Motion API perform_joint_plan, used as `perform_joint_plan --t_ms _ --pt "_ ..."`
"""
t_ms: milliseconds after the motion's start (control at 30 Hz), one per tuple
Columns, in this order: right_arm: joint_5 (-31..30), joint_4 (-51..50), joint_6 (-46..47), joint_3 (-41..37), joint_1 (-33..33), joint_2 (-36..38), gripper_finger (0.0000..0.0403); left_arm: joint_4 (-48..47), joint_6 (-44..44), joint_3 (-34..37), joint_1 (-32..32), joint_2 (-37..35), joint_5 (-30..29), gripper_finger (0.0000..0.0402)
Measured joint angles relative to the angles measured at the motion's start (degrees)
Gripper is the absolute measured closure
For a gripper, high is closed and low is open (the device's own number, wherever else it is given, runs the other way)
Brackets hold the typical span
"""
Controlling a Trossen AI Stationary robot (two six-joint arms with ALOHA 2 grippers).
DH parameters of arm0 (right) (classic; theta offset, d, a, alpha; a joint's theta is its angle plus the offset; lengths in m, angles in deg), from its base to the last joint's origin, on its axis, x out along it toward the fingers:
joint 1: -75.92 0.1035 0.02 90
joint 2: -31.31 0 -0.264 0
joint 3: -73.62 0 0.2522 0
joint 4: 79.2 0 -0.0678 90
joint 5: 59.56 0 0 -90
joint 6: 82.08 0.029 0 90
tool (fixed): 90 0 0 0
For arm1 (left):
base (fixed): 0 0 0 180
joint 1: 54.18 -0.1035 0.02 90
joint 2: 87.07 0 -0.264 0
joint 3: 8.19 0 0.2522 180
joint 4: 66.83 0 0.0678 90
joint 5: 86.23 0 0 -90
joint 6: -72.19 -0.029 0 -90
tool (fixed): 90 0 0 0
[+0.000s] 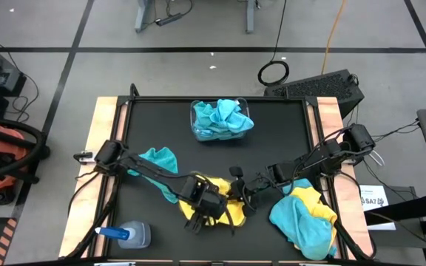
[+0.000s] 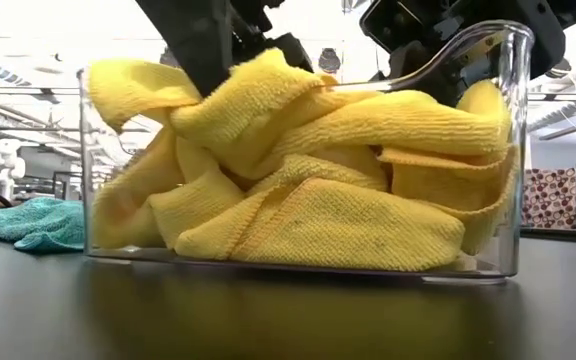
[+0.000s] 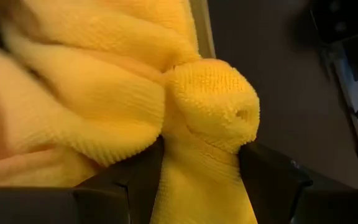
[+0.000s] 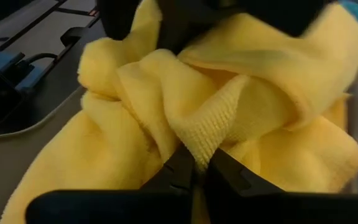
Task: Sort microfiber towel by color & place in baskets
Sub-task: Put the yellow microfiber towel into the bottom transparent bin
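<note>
Grey floor [image 1: 198, 29] crossed by dark lines surrounds the black table [image 1: 272, 125], with an orange cable [image 1: 334, 29] beyond its far edge.

One white label [image 1: 373, 198] beside the desk's right edge carries dark print, starts like "SAT", rest too small to read. No other text, brand, number or sign legible in any view.

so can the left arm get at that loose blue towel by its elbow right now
Probably not straight away. The left gripper has its jaws around a yellow towel over a clear basket, so it would have to let go first. The loose blue towel itself lies uncovered on the table, beside that arm.
</note>
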Motion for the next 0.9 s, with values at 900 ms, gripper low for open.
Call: perform_joint_plan --t_ms 900 --pt "0.26 -0.62 -0.29 0.00 1.26 0.02 0.0385 0.94 -1.78 0.00 -4.93 1.00 -1.47 0.0189"
